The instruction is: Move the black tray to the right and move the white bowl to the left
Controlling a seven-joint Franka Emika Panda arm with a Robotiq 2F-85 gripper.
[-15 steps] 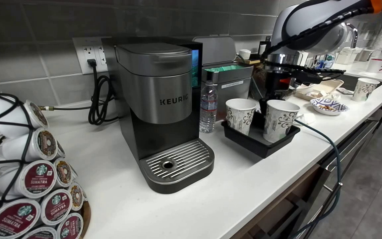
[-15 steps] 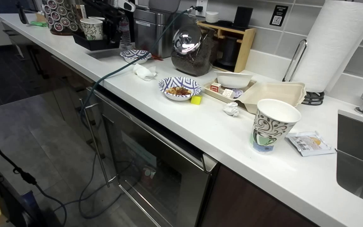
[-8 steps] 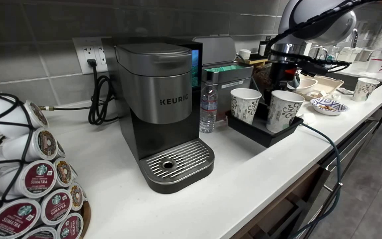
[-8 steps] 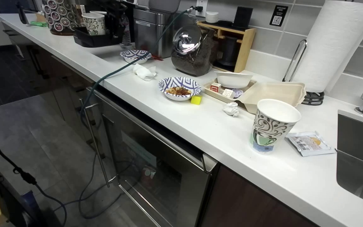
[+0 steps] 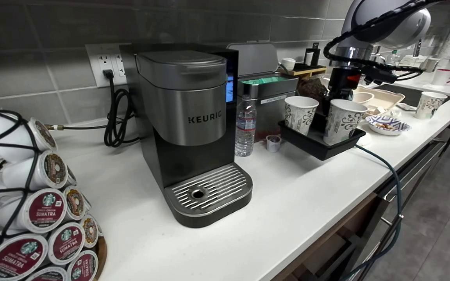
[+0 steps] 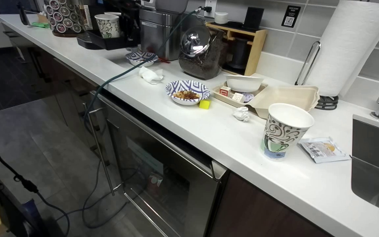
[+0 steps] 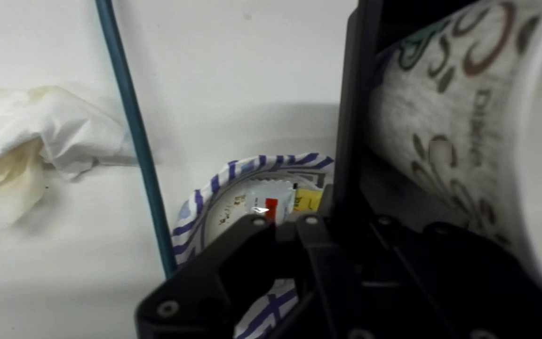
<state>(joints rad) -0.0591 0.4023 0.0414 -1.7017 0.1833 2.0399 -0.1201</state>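
The black tray (image 5: 318,150) is held above the counter with two patterned paper cups (image 5: 344,125) standing in it. It also shows in an exterior view (image 6: 102,42). In the wrist view its wall (image 7: 353,103) runs down between my fingers. My gripper (image 7: 339,212) is shut on that wall. A shallow white bowl (image 6: 133,61) with blue stripes stands on the counter just beside and below the tray. In the wrist view this bowl (image 7: 198,202) holds white, red and yellow packets, partly hidden by my gripper. The tray hides it in an exterior view.
A similar bowl (image 6: 176,87) with nuts, a yellow cube (image 6: 205,104) and a food box (image 6: 285,95) stand farther along. A coffee machine (image 5: 186,101), bottle (image 5: 245,125) and small pod (image 5: 273,144) stand near the tray. A teal cable (image 7: 132,113) crosses beside a napkin (image 7: 59,122).
The arm has carried the tray and cups rightward and higher in both exterior views, away from the bottle. The small pod behind the tray has come into view.
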